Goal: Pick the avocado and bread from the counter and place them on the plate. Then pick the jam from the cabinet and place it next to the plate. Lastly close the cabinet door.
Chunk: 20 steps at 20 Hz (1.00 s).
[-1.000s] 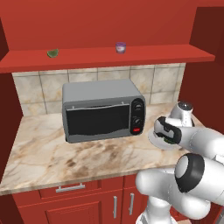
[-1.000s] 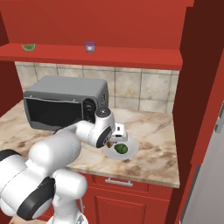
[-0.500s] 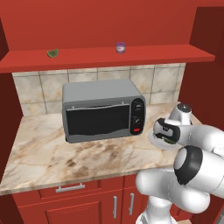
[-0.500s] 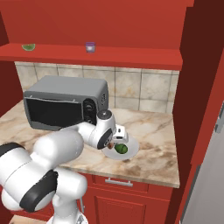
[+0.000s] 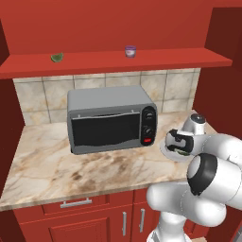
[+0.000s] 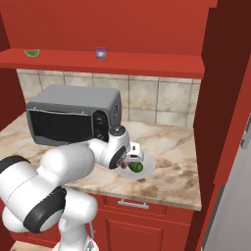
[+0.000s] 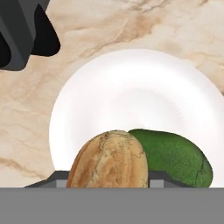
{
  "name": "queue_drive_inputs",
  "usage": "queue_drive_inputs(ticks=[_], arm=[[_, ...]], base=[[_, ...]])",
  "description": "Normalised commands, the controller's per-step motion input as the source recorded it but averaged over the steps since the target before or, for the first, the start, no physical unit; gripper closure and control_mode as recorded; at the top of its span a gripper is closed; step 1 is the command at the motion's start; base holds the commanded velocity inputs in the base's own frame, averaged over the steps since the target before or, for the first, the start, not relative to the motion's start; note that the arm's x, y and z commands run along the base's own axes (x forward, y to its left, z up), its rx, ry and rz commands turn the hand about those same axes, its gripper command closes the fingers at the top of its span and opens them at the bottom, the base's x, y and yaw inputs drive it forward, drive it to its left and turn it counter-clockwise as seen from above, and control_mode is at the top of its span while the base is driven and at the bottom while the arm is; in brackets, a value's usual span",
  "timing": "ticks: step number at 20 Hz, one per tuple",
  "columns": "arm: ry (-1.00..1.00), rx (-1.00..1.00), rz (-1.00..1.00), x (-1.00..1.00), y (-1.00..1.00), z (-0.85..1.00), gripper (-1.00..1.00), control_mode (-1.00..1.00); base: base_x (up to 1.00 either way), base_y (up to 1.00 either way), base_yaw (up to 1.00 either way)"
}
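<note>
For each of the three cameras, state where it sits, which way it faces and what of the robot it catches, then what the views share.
Left base view: behind the arm on its left, facing the counter and toaster oven; white arm at lower right.
Right base view: behind on the right, same counter; arm at lower left, reaching to the plate.
Hand view: on the hand, looking down at the plate, with the bread in the gripper beside the avocado.
Shared: plate, avocado; both base views show the jam.
</note>
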Motion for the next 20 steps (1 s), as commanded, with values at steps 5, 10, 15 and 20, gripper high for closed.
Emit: queue_drive_inputs(ticks=[5,10,15,20], arm=[[0.00,0.00,0.00,0.00,0.00,-0.12,1.00,-1.00],[0.00,0.00,0.00,0.02,0.00,-0.10,1.00,-1.00],[0.00,-0.01,0.00,0.03,0.00,-0.03,-1.00,-1.00],[0.00,-0.01,0.00,0.01,0.00,0.00,-1.00,-1.00]], base=[[0.00,0.00,0.00],[0.00,0.00,0.00],[0.00,0.00,0.00],[0.00,0.00,0.00]])
